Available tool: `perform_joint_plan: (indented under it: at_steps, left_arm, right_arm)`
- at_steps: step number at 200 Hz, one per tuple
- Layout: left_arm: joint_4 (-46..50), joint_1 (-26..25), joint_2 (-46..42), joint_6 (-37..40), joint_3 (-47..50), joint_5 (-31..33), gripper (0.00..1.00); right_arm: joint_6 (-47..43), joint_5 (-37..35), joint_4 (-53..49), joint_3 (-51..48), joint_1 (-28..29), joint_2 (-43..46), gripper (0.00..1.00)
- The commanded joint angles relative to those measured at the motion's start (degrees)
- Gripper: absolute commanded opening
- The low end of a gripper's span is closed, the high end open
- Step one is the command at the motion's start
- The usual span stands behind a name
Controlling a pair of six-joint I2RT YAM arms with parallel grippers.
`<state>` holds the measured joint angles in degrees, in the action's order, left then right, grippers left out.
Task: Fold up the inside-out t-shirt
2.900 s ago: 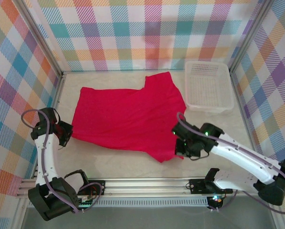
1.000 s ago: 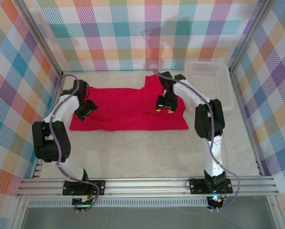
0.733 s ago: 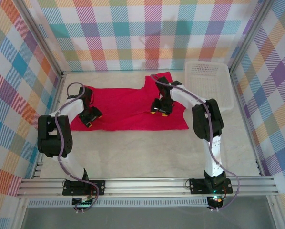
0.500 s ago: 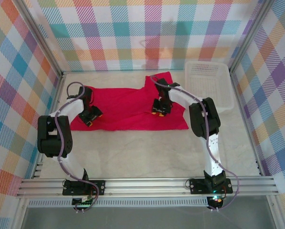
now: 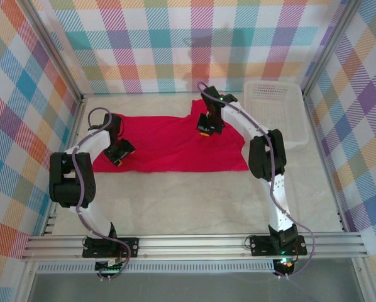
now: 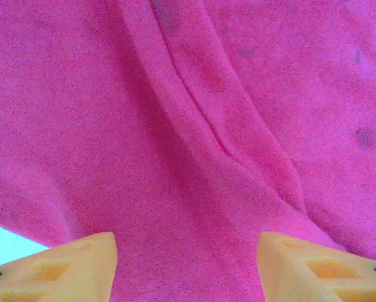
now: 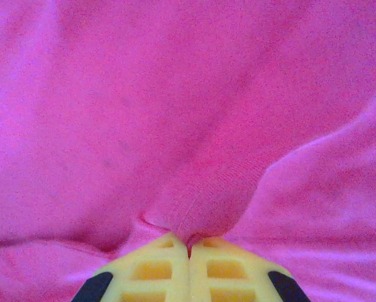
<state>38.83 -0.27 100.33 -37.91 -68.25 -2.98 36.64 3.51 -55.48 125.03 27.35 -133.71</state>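
Lying on the pale desk [image 5: 194,195] inside checked walls [image 5: 175,44], the red t-shirt [image 5: 169,148] is pinched by the right end effector [image 7: 188,248]; the left end effector [image 6: 188,258] is spread apart.

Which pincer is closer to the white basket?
Right. The right pincer pinches the t-shirt a little left of the basket; the left pincer is open over the t-shirt's opposite end.

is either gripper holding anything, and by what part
The right gripper is shut on a pinched-up fold of the t-shirt, close to its far sleeve. The left gripper is open, holding nothing.
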Motion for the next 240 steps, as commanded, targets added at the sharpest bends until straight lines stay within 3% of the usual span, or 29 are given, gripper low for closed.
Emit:
perform_joint_plan:
  at_steps: [1, 13, 28, 34, 51, 81, 136, 165, 190, 226, 240]
  left_arm:
    - [1.4, 0.1, -0.3, 0.7, -1.4, -0.2, 0.60]
    - [1.5, 0.1, -0.2, 0.9, -1.3, 0.0, 0.60]
    - [1.8, 0.1, 0.2, 1.6, -1.8, 0.0, 0.60]
    - [2.5, 0.2, 0.5, 2.1, -2.5, 0.2, 0.60]
    - [4.8, 0.3, 1.0, 3.4, -4.8, 0.9, 0.61]
    - [4.0, 0.3, 0.8, 3.2, -6.3, -0.6, 0.61]
    - [1.9, 2.5, 12.9, 3.3, -14.9, -5.0, 0.61]
    - [0.8, 5.0, 14.7, 2.8, -11.6, -5.5, 0.60]
    - [0.1, 5.6, 11.8, 2.8, -4.0, -4.9, 0.60]
    - [-0.9, 6.1, 0.3, 2.9, 10.8, -3.7, 0.59]
    - [-0.5, 6.2, -6.1, 2.2, 15.3, -3.7, 0.59]
  right_arm:
    - [-1.2, -2.1, -7.4, 13.8, 0.3, -9.7, 0.00]
    - [-1.5, -2.6, -10.3, 25.8, 0.1, -16.6, 0.06]
    - [-0.6, -0.3, -10.7, 37.4, -0.7, -24.1, 0.40]
    - [-0.1, 0.8, -9.7, 38.5, -1.1, -24.9, 0.46]
    - [0.0, 1.2, -7.9, 34.0, -1.6, -21.5, 0.51]
    - [-4.5, -0.8, -2.9, 13.7, -1.6, -7.6, 0.60]
    - [-6.1, -1.2, 3.0, -12.5, -1.6, 3.4, 0.61]
    - [-4.2, -0.1, 10.3, -31.4, -0.5, 11.4, 0.59]
    - [-1.9, -0.8, 15.0, -48.4, 1.6, 19.7, 0.56]
    - [2.2, -0.8, 18.4, -68.8, 5.2, 30.3, 0.30]
    - [3.7, -0.8, 18.7, -74.9, 6.9, 35.3, 0.29]
